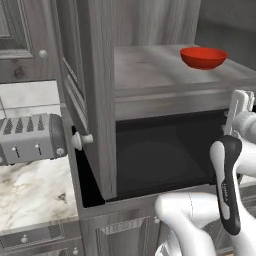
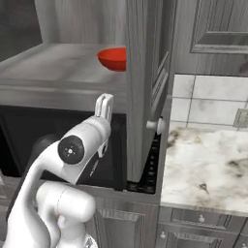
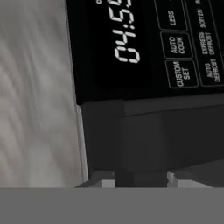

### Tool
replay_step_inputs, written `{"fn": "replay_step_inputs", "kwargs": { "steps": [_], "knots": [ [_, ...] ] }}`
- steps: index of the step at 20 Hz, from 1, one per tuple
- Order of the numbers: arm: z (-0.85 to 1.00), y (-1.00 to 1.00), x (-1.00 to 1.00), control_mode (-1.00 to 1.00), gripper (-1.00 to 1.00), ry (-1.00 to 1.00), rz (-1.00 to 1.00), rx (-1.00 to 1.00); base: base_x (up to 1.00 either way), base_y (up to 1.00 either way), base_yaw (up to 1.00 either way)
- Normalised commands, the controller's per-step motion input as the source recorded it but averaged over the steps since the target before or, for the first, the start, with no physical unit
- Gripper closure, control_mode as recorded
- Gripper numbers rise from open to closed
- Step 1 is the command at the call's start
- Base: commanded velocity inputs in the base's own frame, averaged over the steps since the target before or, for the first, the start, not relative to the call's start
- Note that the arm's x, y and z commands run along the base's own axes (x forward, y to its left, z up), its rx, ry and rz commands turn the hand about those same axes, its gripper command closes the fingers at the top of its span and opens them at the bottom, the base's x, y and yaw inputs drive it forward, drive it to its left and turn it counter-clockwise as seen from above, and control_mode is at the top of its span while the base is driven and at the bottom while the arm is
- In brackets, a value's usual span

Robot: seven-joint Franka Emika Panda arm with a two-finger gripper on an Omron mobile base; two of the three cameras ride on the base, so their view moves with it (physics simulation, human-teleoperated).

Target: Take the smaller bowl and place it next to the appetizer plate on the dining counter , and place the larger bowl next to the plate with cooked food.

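None of the placing looks done yet: close in, the gripper (image 3: pixel 139 179) is up against the dark front of the microwave (image 1: pixel 165 160), facing its control panel (image 3: pixel 175 52), and I cannot tell whether its jaws are clenched on anything or loose. Above the gripper and farther back, the smaller bowl (image 1: pixel 203 57) sits untouched on the grey cabinet shelf (image 1: pixel 150 70), well apart from the tips. By my judgement everything remains: carrying that bowl to the appetizer plate, then the larger bowl to the plate with cooked food.
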Motion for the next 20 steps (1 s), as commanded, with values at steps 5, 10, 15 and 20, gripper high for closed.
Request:
{"fn": "replay_step_inputs", "kwargs": {
  "steps": [5, 10, 15, 20],
  "knots": [
    [0.83, 0.0, -0.3, -1.0, -1.0, -0.01, -0.03, 0.03, 0.0, 0.0, 0.0],
    [1.0, -0.03, -0.29, -1.0, -1.0, 0.17, 0.0, 0.03, 0.0, 0.0, 0.0],
    [0.8, -0.04, -0.03, -1.0, -1.0, 0.47, 0.0, 0.0, 0.0, 0.0, 0.0],
    [0.11, -0.06, 0.36, -1.0, -1.0, 0.11, 0.04, 0.0, 0.0, 0.0, 0.0]
  ]
}}
